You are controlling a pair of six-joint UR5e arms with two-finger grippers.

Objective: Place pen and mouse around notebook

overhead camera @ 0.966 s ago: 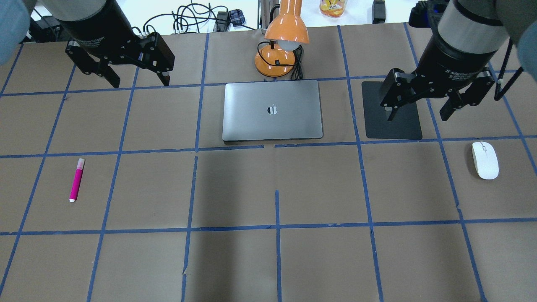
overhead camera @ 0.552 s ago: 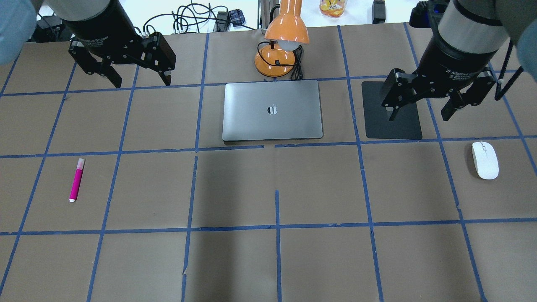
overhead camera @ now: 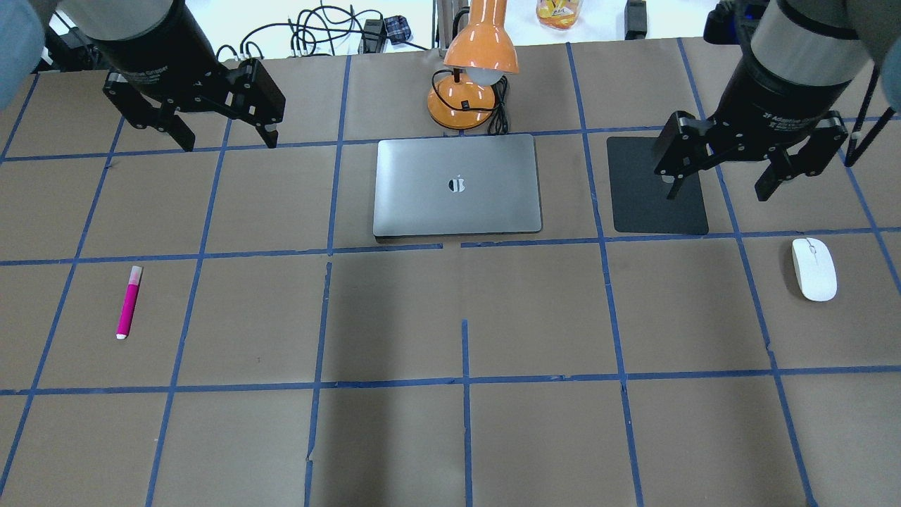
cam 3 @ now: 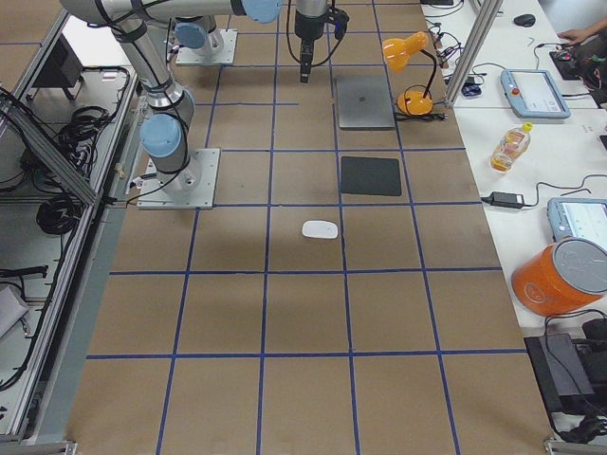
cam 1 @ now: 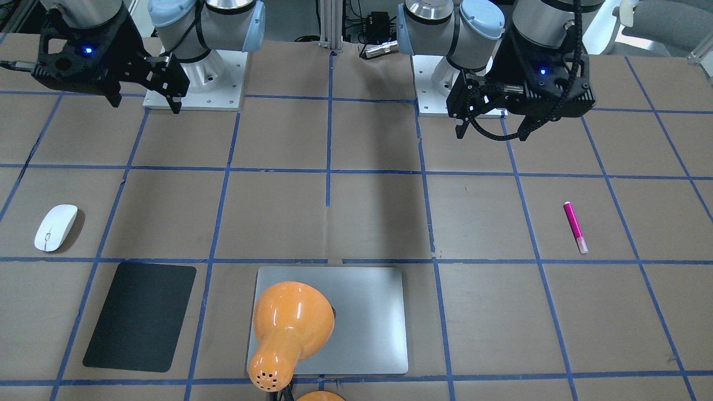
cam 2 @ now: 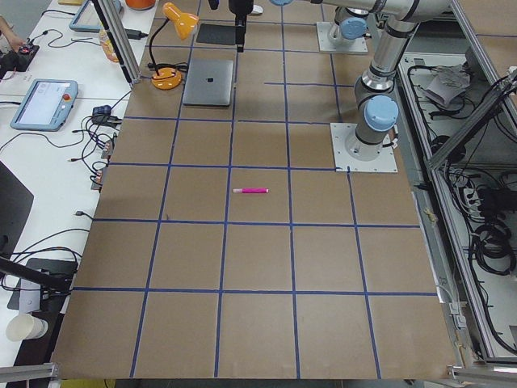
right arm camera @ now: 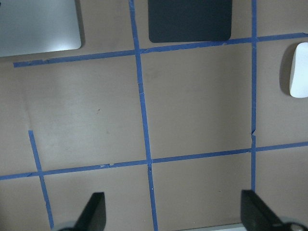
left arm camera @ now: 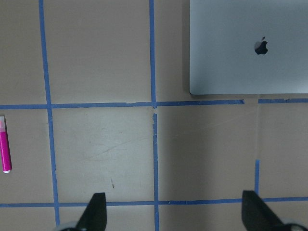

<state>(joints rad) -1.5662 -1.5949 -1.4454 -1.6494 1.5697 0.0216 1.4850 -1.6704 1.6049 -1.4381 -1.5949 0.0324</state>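
The magenta pen (overhead camera: 129, 303) (cam 1: 575, 227) lies on the brown table far left of the notebook, and shows at the left edge of the left wrist view (left arm camera: 5, 144). The white mouse (overhead camera: 814, 269) (cam 1: 55, 227) (right arm camera: 299, 70) rests far right. The silver notebook (overhead camera: 457, 204) (left arm camera: 250, 48) lies shut at the table's middle back. My left gripper (overhead camera: 229, 143) (cam 1: 491, 135) hangs open and empty above the table, back from the pen. My right gripper (overhead camera: 718, 195) (cam 1: 147, 106) is open and empty over the black mat's right edge, behind the mouse.
A matte black mat (overhead camera: 633, 204) (cam 1: 139, 317) lies between notebook and mouse. An orange desk lamp (overhead camera: 464, 98) (cam 1: 287, 323) stands behind the notebook with its shade overhanging it. Blue tape lines grid the table. Cables and a bottle sit past the far edge.
My right gripper has shifted to the right, toward the mouse's side. My left gripper has drifted slightly left. Both stay open; pen, mouse and notebook have not moved.
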